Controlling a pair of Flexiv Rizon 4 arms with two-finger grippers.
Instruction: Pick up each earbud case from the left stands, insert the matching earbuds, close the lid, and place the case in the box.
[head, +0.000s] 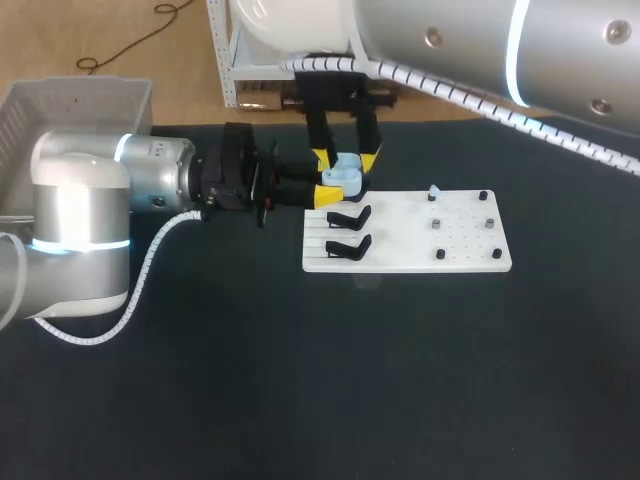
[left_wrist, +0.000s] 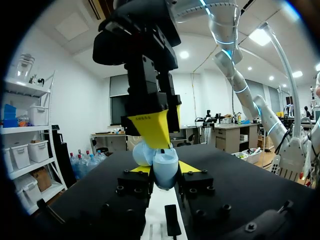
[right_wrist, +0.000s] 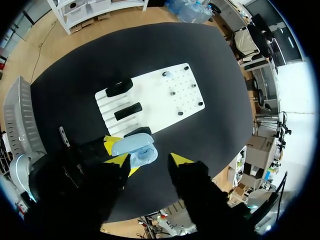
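Note:
My left gripper reaches in from the left and is shut on a light blue earbud case. It holds the case just above the far left corner of the white board. My right gripper hangs straight over the case, open. One yellow finger rests against the case; the other stands clear of it. A small light blue earbud sits at the board's far edge. The box, a pale slotted bin, stands at the far left.
Three empty black stands sit on the board's left part. Several small pegs dot its right part. Dark table surface lies open in front of the board.

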